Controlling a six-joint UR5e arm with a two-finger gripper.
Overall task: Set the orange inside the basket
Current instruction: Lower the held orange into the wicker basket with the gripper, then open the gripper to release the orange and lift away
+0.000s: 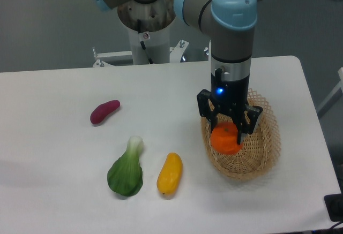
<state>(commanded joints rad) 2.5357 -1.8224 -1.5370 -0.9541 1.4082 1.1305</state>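
White counter (64, 202): oval tan woven wicker basket (267, 153) as landmark. Black two-finger end effector (229, 132) above basket, closed around small round bright-orange orange (225, 140), held over basket interior. Basket otherwise looks empty. Step judged: placement, near done. Next: lower a long way, release fingers, retract upward. Remaining produce left of basket, well apart.

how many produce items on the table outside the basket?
3: a purple sweet potato at left, a green bok choy near the front, and a yellow-orange elongated fruit beside it. The round orange is over the wicker basket.
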